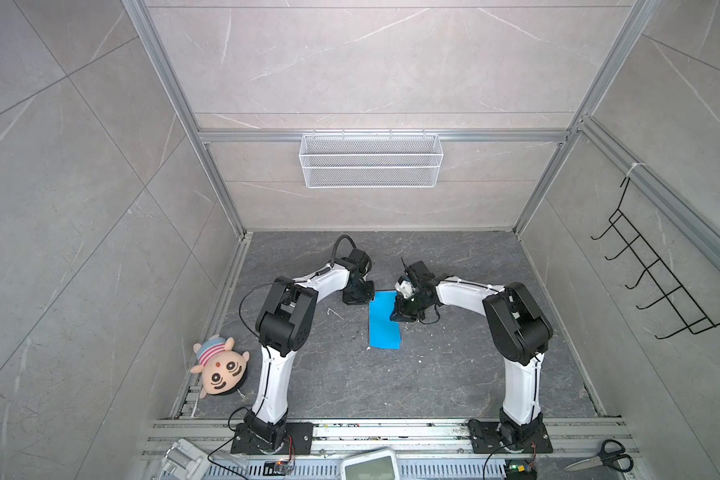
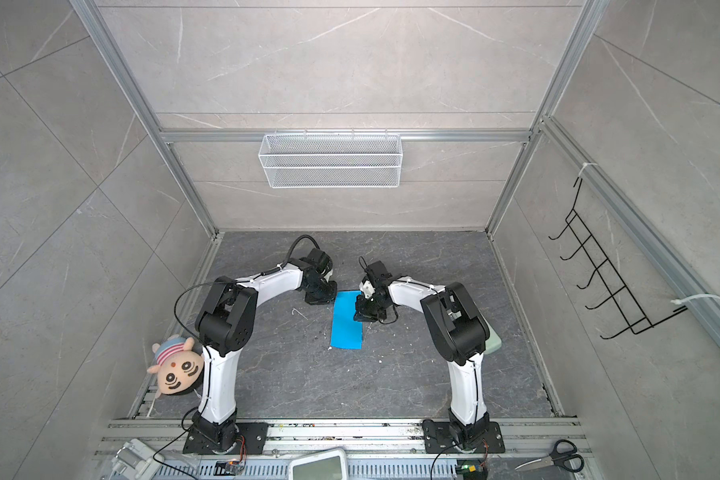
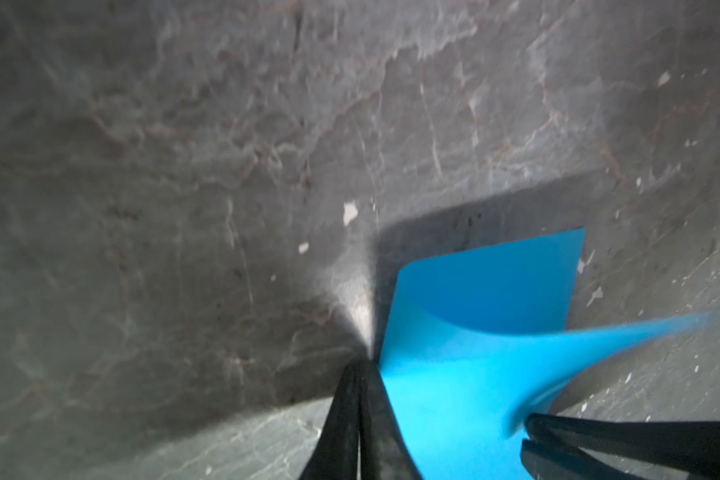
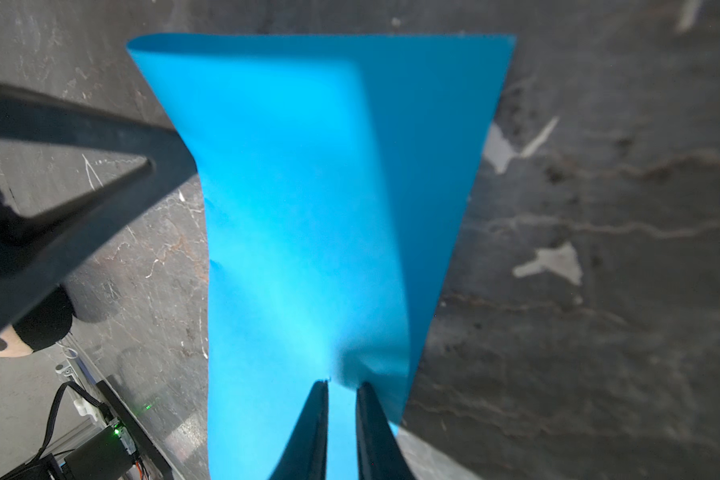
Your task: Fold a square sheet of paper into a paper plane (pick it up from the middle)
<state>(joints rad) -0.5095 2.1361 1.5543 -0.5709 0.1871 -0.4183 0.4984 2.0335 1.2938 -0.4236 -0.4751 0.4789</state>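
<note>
At centre of the table (image 1: 454,374), the square sheet of paper (image 1: 384,322) lies doubled over, long axis near-to-far. The right gripper (image 4: 341,384) rests on it near the right edge, fingers slightly apart. The left gripper (image 3: 360,370), fingers pressed together, sits empty just beside the far left corner.

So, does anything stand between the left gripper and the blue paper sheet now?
Nothing visible does. The left gripper, shut, is right beside the edge of the square sheet of paper; whether it touches, I cannot tell. The right gripper is over the sheet from the other side.
</note>
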